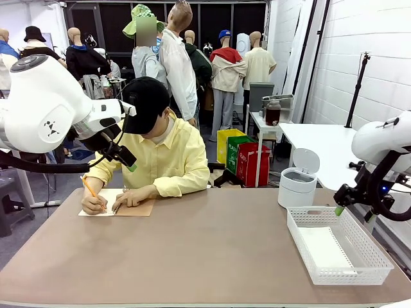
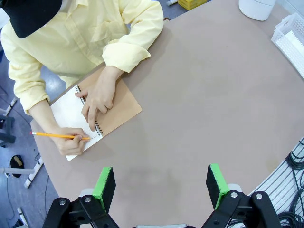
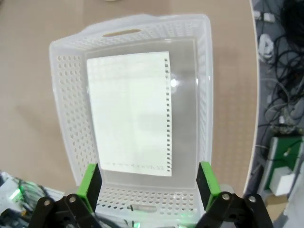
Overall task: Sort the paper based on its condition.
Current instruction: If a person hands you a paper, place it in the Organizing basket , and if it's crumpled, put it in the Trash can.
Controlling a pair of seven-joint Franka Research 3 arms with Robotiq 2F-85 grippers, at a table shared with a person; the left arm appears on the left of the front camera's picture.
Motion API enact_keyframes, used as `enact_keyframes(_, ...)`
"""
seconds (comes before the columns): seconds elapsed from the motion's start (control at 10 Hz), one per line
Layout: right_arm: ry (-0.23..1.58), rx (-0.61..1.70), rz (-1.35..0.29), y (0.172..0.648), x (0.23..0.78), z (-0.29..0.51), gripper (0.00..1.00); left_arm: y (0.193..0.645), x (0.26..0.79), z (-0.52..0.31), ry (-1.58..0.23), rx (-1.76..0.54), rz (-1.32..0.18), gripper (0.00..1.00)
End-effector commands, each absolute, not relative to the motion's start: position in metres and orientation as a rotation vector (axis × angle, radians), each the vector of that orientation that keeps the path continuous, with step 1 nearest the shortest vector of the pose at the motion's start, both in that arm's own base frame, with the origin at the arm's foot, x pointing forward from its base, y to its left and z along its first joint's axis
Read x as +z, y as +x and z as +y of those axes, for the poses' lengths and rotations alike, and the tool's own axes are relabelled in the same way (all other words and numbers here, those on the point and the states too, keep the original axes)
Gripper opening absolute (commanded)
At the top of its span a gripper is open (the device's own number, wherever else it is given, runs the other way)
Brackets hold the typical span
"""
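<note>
We look down on a white basket (image 3: 66, 118) at the robot's right end of the counter (image 1: 205, 256). One sheet of paper (image 3: 129, 111) lies flat and smooth on its floor, one long edge ragged with torn binding holes. The right hand (image 3: 148, 166) hangs directly above the basket, its green pads wide apart and gripping nothing. We read that as one sheet already sorted to its place.

Well apart from the basket, at the opposite end of the counter, a person in a yellow shirt writes with a pencil (image 2: 57, 135) on the white page of a spiral notebook (image 2: 118, 107), the other hand (image 2: 97, 99) pressing the page flat. The left hand (image 2: 160, 168) hovers high over that end, far from the basket, with its pads also spread and empty.

Just beyond the basket's far end stands a small white lidded bin (image 1: 298, 179). We take it for the place meant for wrinkled sheets, though we cannot see inside it.

In our judgement the task has barely begun: one smooth sheet is placed, the next page is bound in the notebook under the pencil, and the left arm waits for paper to be handed over while the right arm is moving.
</note>
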State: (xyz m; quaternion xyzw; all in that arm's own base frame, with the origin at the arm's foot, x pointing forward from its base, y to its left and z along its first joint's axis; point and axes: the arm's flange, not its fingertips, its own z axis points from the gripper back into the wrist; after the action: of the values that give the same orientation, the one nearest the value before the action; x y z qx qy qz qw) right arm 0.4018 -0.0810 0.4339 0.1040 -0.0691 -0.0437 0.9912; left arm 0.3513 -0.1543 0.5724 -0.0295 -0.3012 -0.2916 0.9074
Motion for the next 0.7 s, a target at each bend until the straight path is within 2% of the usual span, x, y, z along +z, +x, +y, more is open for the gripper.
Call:
enact_keyframes(0.0, 0.222, -0.018, -0.219, 0.41, 0.466, -0.067, 1.0, 0.351, 0.573, -0.154, -0.061, -0.602, -0.623, 1.0)
enact_keyframes(0.2, 0.22, 0.103, -0.284, 0.411, 0.505, -0.046, 1.0, 0.351, 0.573, -0.154, -0.061, -0.602, -0.623, 1.0)
enact_keyframes(0.6, 0.228, 0.483, -0.411, 0.394, 0.56, 0.013, 1.0, 0.351, 0.573, -0.154, -0.061, -0.602, -0.623, 1.0)
